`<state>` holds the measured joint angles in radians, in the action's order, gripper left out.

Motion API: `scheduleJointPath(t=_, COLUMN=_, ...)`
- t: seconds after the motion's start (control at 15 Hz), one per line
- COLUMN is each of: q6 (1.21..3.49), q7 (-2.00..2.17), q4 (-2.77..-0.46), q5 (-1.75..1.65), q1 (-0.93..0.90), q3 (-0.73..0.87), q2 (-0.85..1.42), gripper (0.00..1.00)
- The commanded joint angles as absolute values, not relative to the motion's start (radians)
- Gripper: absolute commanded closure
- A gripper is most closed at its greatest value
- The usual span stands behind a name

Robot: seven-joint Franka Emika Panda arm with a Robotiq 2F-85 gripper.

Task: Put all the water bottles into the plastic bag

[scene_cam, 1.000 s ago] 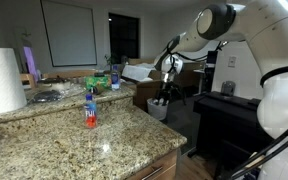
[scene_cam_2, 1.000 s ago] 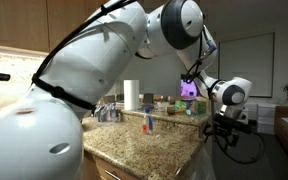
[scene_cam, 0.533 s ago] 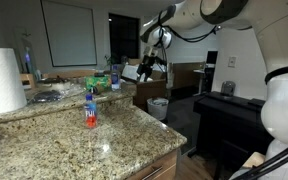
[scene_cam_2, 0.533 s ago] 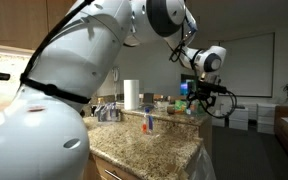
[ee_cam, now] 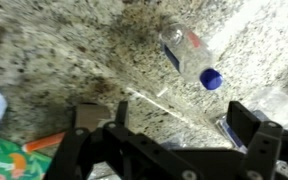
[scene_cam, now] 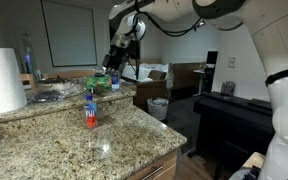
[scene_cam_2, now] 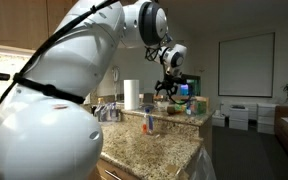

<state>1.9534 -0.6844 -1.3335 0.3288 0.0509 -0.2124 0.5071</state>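
My gripper (scene_cam: 112,64) hangs open and empty above the back of the granite counter, and it also shows in an exterior view (scene_cam_2: 169,90). In the wrist view its two black fingers (ee_cam: 164,125) stand apart over the stone. A clear water bottle with a blue cap (ee_cam: 189,55) stands upright just beyond them. A bottle with a red-orange label (scene_cam: 90,108) stands upright mid-counter, also seen in an exterior view (scene_cam_2: 149,122). One more blue-labelled bottle stands at the back by the gripper. The pale plastic bag (scene_cam: 158,107) sits low beyond the counter's end.
A big white paper-towel roll (scene_cam: 2,80) stands on the counter. A green packet (scene_cam: 99,82) lies near the back bottles and shows in the wrist view (ee_cam: 9,160). A brown sofa sits behind the bag. A dark piano (scene_cam: 234,115) stands beyond.
The arm has swung from over the plastic bag beyond the counter's end to above the bottles at the back of the counter. The gripper stays open and empty.
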Motion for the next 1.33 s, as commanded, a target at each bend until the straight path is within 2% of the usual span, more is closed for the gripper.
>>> scheduleJointPath(t=0.0, q6=1.983, q7=-0.713, q4=-1.351, q5=0.349, q1=-0.003, q3=-0.247, q2=0.553, gripper=0.0)
scheduleJointPath(t=0.67, q6=2.082, q7=-0.691, q4=-1.349, q5=0.276, q1=-0.091, q3=-0.253, q2=0.644, gripper=0.0)
scheduleJointPath(t=0.73, q6=2.083, q7=-0.692, q4=-1.35, q5=0.272, q1=-0.092, q3=-0.253, q2=0.646, gripper=0.05)
scheduleJointPath(t=0.8, q6=2.087, q7=-0.693, q4=-1.354, q5=0.261, q1=-0.097, q3=-0.251, q2=0.644, gripper=0.26)
scheduleJointPath(t=0.93, q6=2.1, q7=-0.694, q4=-1.359, q5=0.237, q1=-0.104, q3=-0.246, q2=0.64, gripper=0.31)
scheduleJointPath(t=1.0, q6=2.105, q7=-0.693, q4=-1.36, q5=0.224, q1=-0.105, q3=-0.245, q2=0.639, gripper=0.36)
scheduleJointPath(t=1.27, q6=2.136, q7=-0.692, q4=-1.37, q5=0.181, q1=-0.106, q3=-0.241, q2=0.631, gripper=0.63)
